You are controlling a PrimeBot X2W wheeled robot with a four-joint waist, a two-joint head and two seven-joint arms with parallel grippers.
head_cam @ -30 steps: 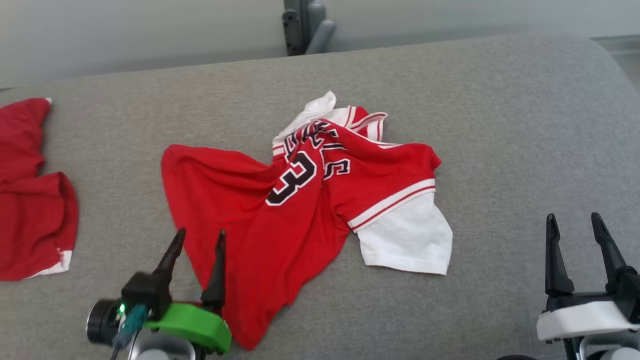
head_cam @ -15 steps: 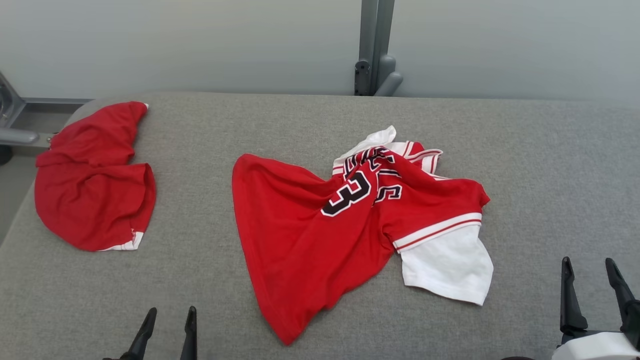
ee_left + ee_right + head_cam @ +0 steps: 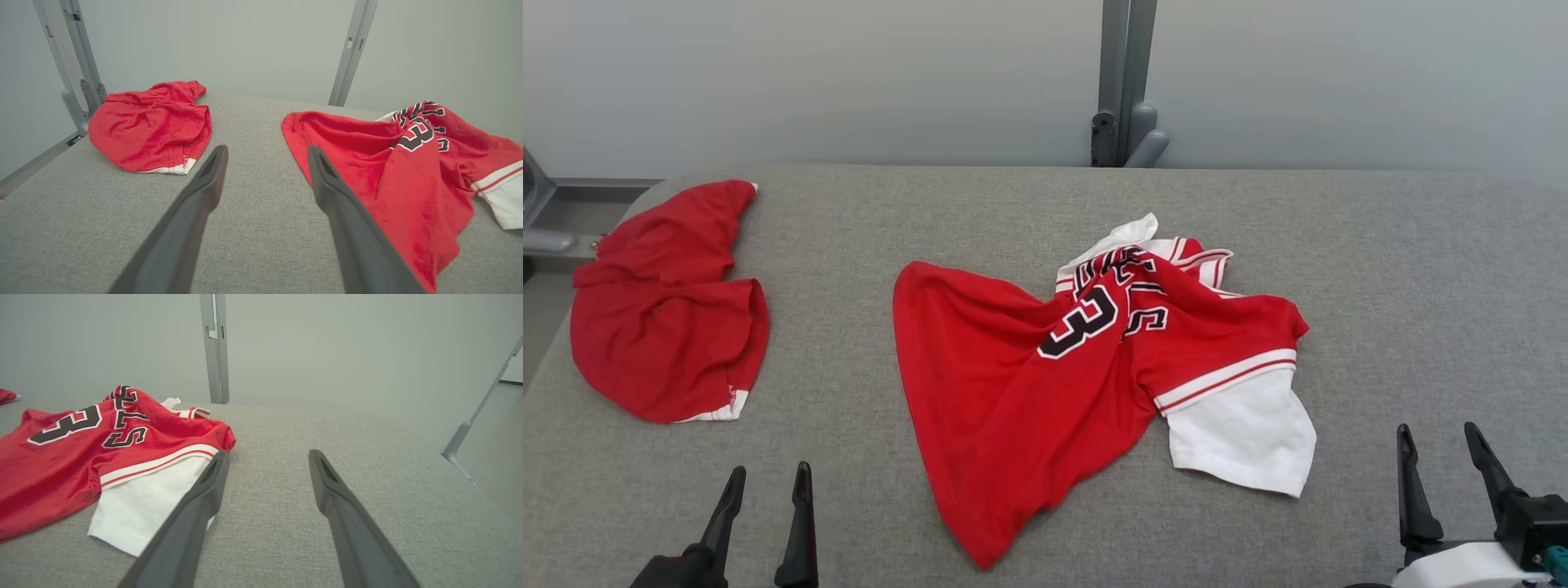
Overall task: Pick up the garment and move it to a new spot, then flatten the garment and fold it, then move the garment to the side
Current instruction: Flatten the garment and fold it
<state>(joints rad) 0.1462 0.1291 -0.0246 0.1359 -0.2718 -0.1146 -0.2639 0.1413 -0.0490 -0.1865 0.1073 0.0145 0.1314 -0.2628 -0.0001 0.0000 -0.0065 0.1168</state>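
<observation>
Wall: plain pale grey, running behind the far edge of the table.
Table: grey woven covering with rounded far corners; both cloths lie on it.
Garment: red jersey with white sleeves, lying crumpled near the middle of the table. Its hem end comes to a point at the near edge, and the collar end is bunched toward the far side. It is free of both claws.
Second red cloth: rumpled heap with a thin white trim, at the table's left end, well apart from the garment.
White sleeve: spread flat on the garment's right side, below a red-and-white striped band.
Post: grey metal upright against the wall, behind the middle of the table.
Right claw: at the lower right, fingers spread and released, gripping nothing. It sits near the white sleeve without touching it.
Left claw: at the lower left, fingers parted and released, empty. It points at the bare table between the two cloths.
Number 3: black with a white outline, creased, beside partly folded black lettering.
</observation>
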